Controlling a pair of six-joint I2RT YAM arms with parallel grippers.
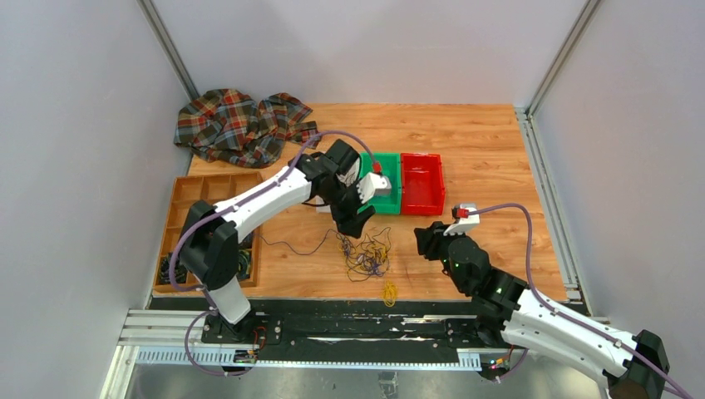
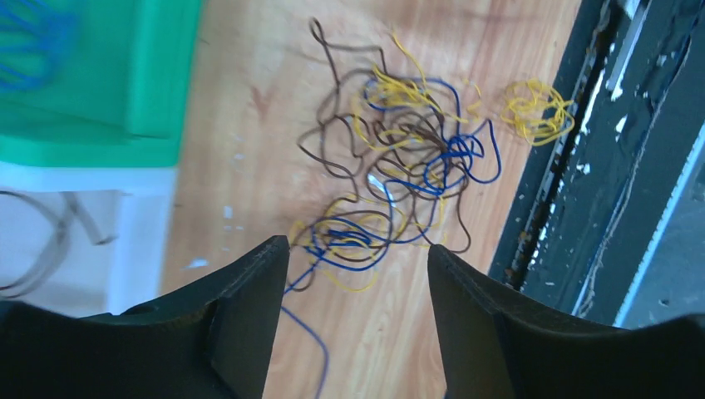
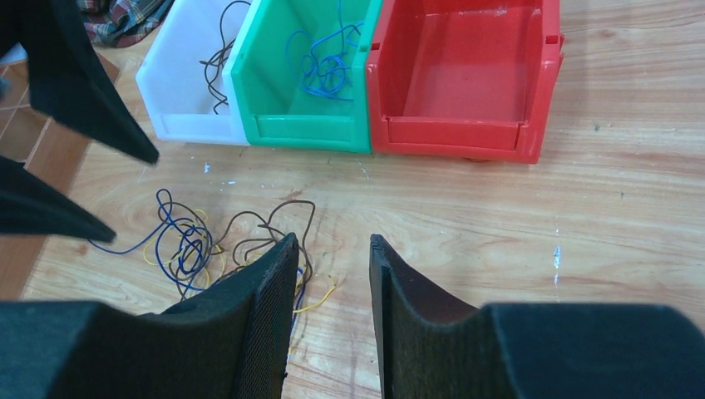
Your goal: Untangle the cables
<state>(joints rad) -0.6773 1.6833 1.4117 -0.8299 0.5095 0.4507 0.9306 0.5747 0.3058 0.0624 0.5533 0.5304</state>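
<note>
A tangle of thin blue, brown and yellow cables (image 1: 366, 253) lies on the wooden table near its front edge; it also shows in the left wrist view (image 2: 391, 179) and the right wrist view (image 3: 208, 245). A small separate coil of yellow cable (image 1: 389, 291) lies close to the front edge, also seen in the left wrist view (image 2: 536, 110). My left gripper (image 1: 349, 226) hovers over the tangle's back-left side, open and empty (image 2: 357, 245). My right gripper (image 1: 428, 241) is to the right of the tangle, open and empty (image 3: 331, 241).
Three bins stand behind the tangle: a white bin (image 3: 187, 83) with brown cable, a green bin (image 1: 374, 199) with blue cable (image 3: 320, 62), and a red bin (image 1: 422, 183). A wooden compartment tray (image 1: 195, 216) is at the left, a plaid cloth (image 1: 241, 125) at the back left.
</note>
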